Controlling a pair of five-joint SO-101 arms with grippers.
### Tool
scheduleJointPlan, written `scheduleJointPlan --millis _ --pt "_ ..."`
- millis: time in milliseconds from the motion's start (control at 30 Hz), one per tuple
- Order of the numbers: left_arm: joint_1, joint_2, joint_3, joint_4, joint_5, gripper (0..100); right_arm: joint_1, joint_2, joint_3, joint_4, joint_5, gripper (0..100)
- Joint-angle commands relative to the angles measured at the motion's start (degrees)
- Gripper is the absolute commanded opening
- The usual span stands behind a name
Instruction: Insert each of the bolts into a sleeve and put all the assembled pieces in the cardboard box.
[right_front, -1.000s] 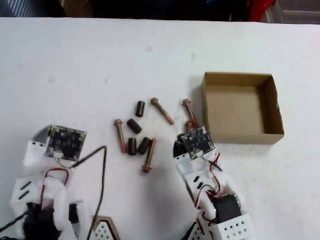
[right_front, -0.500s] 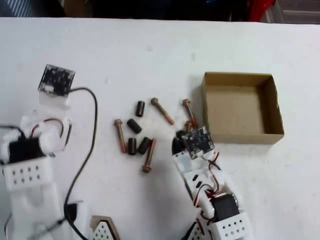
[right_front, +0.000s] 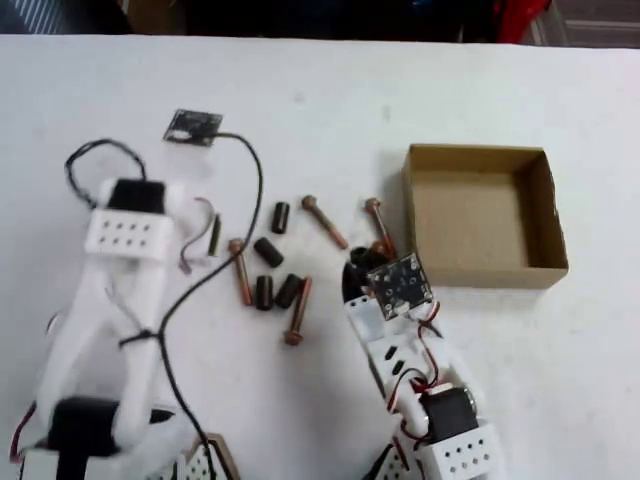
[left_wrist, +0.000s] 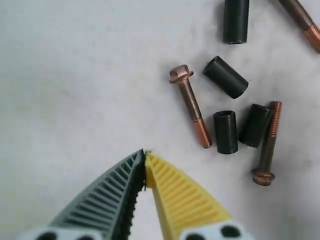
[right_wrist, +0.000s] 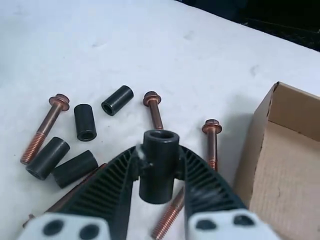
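White tabletop (right_front: 300, 100) carries a loose cluster of copper-coloured metal bolts (right_front: 325, 222) and short black cylindrical sleeves (right_front: 268, 251). An open brown cardboard box (right_front: 480, 272) stands just beside them, with nothing lying in it. The right end effector (right_wrist: 159, 156) is grasping one upright black sleeve (right_wrist: 159, 172), bore facing up, close to the box and above a bolt lying flat. The left end effector (left_wrist: 145, 156) is clenched on nothing, its grey and yellow fingers meeting at the tips. It hangs over bare tabletop near the flange-headed bolt (left_wrist: 190, 105) at the cluster's outer edge, which lies flat just beside a sleeve.

The step in hand looks like the first assembly: a sleeve is held ready, but no bolt has been picked. The next move probably calls for the left end effector to release its fingers, settle over that bolt's shank and grip near the head. It would then carry the threaded end into line with the held sleeve's bore. The fit looks narrow, so alignment will matter.
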Motion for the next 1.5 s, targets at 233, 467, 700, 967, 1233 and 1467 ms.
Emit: scheduleJointPlan --millis 233,467,700,967,1233,1467 --pt "4.09 11.38 -6.51 -1.49 7.12 2 -4.97 -0.66 0.53 0.92 -0.53 1.7" --pt "2.77 18.86 -6.51 -9.67 19.60 3 -2.59 -0.75 0.53 2.15 -0.53 1.7" --pt "2.77 20.62 -6.51 -9.76 19.69 3 -2.59 -0.75 0.53 1.71 -0.53 1.7" --pt "2.77 20.62 -6.33 -9.76 19.78 14 -2.59 -0.75 0.53 1.71 -0.53 1.7" --pt "3.91 20.70 -6.07 -9.85 26.64 21 -2.59 -0.75 0.53 1.71 -0.53 1.7" --pt "3.65 20.70 -2.81 -15.56 29.10 21 -2.59 -0.75 0.53 1.89 -0.53 1.7"
